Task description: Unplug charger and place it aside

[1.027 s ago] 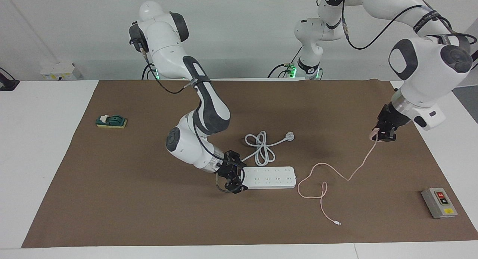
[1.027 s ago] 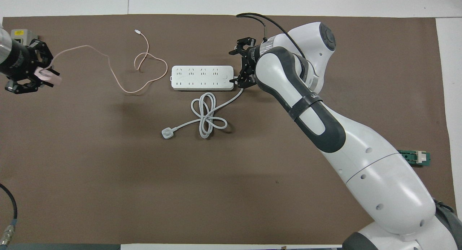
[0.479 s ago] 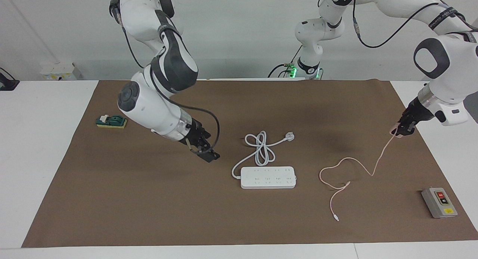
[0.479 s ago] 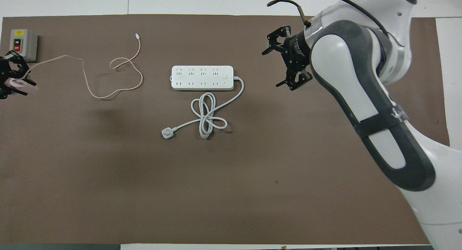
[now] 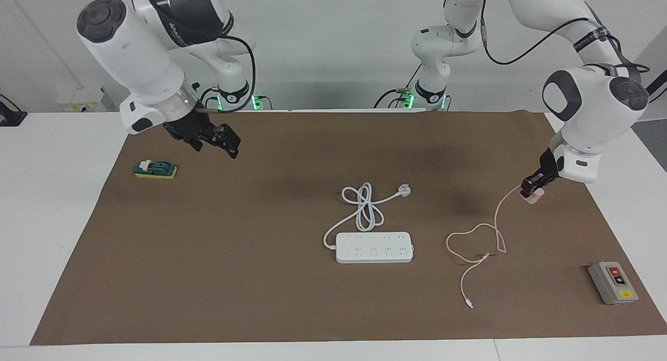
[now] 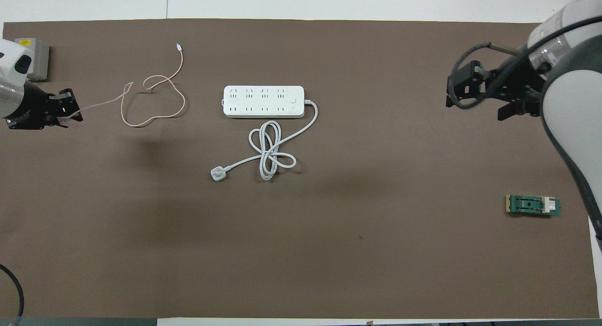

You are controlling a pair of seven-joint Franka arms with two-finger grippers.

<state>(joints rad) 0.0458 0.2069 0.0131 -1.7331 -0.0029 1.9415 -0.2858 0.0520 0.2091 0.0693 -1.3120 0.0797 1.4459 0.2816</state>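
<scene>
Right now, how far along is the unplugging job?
Unplugging looks done: the power strip has no plug in its sockets. In hand: the left gripper holds the charger low over the mat at the left arm's end, its pink cable trailing on the mat. Left: set it down and release. The right gripper is moving away, jaws open, raised near the green block.

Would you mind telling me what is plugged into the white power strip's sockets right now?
Nothing: every socket on the power strip shows bare. The pink charger hangs in the left gripper, over the brown mat. The strip's underside is hidden.
</scene>
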